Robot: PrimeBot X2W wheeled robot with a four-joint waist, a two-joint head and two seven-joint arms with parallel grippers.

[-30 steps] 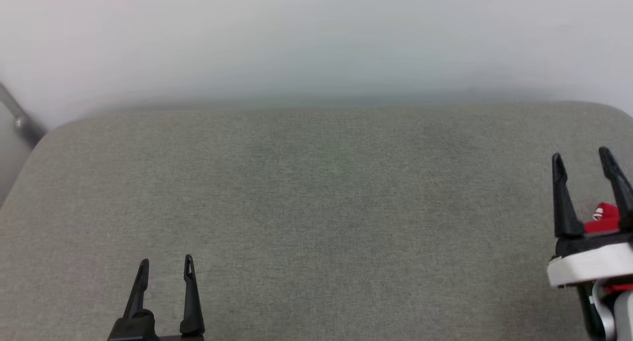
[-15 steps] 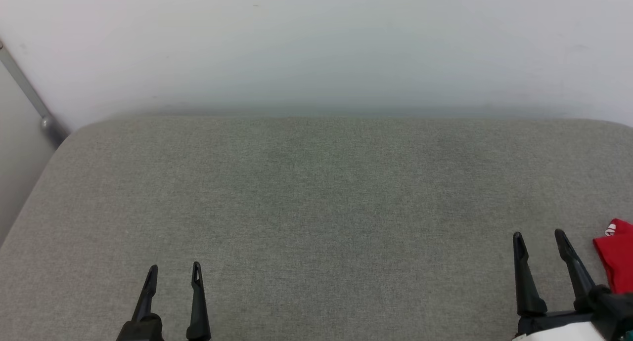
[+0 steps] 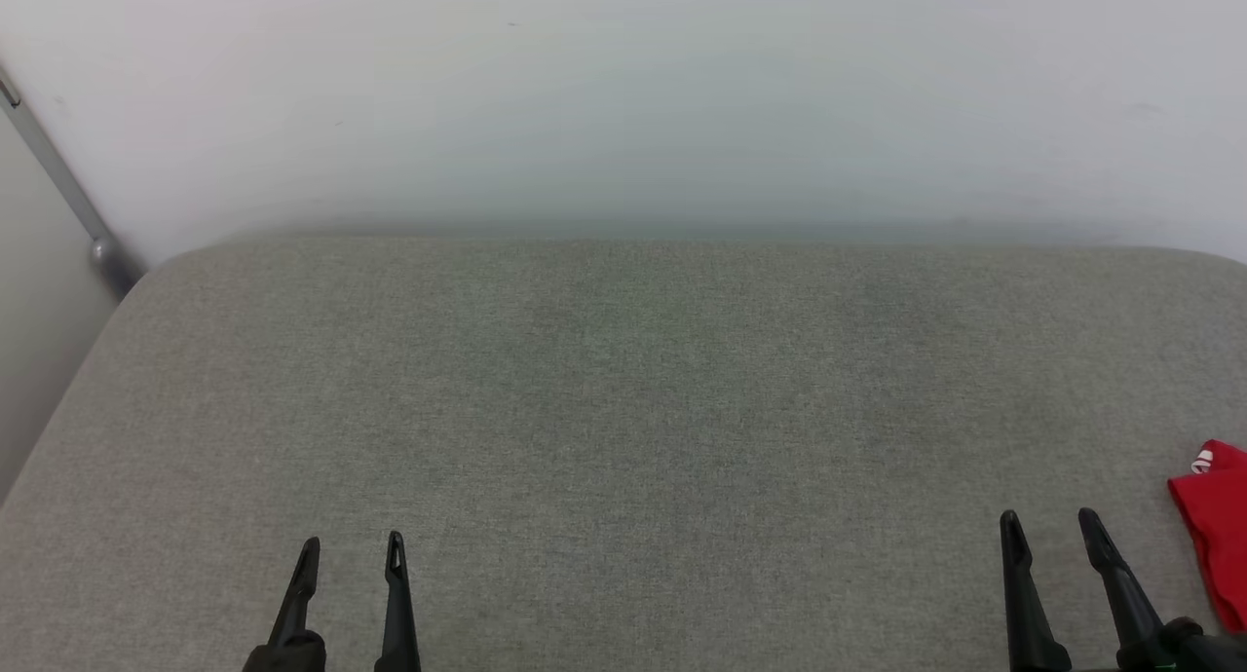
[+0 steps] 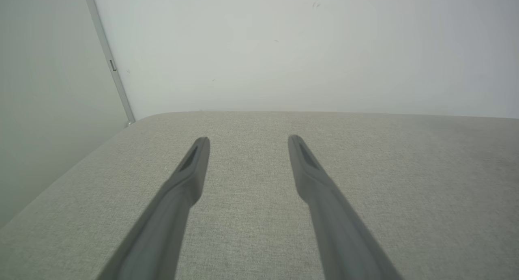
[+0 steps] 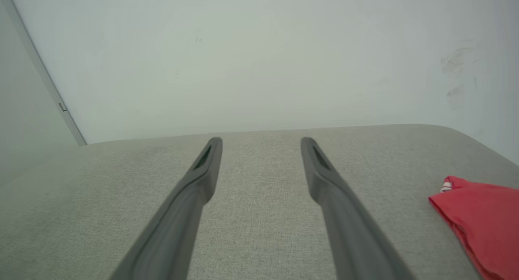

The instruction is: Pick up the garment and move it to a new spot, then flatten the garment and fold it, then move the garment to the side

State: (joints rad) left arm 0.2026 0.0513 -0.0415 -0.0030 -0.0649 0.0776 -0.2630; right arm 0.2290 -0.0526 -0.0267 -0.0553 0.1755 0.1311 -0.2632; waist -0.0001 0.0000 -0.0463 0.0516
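Left hand [image 3: 352,543] and right hand [image 3: 1048,518] both open, empty. Garment [image 3: 1218,526] sits at the surface's [image 3: 623,409] right edge, beside the right one. Guessing the move-aside step's done; next, just stay clear.

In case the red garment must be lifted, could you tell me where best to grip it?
Probably the garment by its left edge, approached from the left with the open right gripper beside it: that edge lies straight and exposed on the cushion, while the rest runs out of view.
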